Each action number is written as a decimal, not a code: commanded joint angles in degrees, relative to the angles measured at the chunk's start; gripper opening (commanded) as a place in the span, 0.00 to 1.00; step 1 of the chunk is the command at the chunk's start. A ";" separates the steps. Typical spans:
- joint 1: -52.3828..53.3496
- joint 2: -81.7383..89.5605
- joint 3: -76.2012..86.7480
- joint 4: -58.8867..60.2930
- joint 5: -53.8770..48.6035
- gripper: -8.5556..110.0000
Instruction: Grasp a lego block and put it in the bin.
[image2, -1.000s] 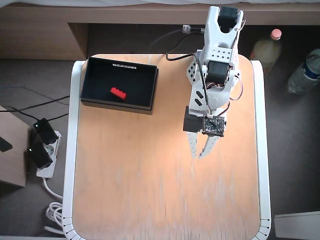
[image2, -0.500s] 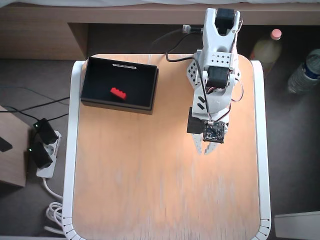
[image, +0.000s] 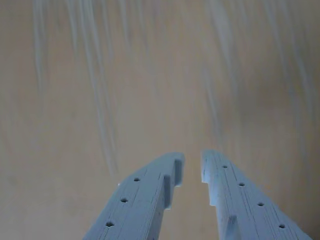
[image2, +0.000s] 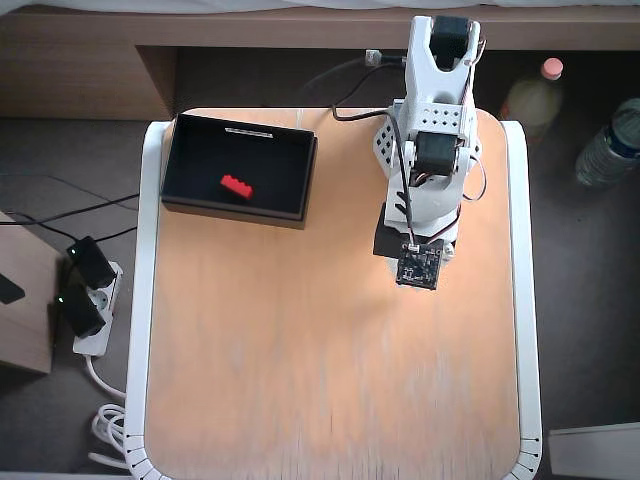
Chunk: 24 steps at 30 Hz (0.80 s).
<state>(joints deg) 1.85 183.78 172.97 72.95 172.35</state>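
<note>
Your surface (image2: 330, 400) is bare pale wood under the arm (image2: 432, 150), which sits folded near its base at the far right in the overhead view, well apart from the bin (image2: 305, 180) at the far left corner. The block (image2: 237, 186) already lies inside the bin, on its dark floor, clear of the walls. So by my reading the placing is done and the step in hand is simply parking the arm cleanly. The wrist view shows the jaws (image: 192, 167) nearly together, a narrow gap between the tips and nothing held, pointing down at empty wood. Bring the arm to rest slowly and keep the tips off the surface; the blur in the wrist view suggests it is moving, so avoid any quick swing toward the bin side that could nudge the box. Mind the cable (image2: 405, 190) running down the arm, which could snag as the joints fold. If another block is meant to follow, none shows on the surface, so look before you reach.
</note>
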 joint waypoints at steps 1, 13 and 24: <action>-1.41 5.10 8.88 1.67 -7.65 0.07; -0.79 5.10 8.88 1.67 -11.69 0.07; -0.79 5.10 8.88 1.67 -11.78 0.07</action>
<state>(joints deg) 1.85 183.78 172.97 74.09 160.93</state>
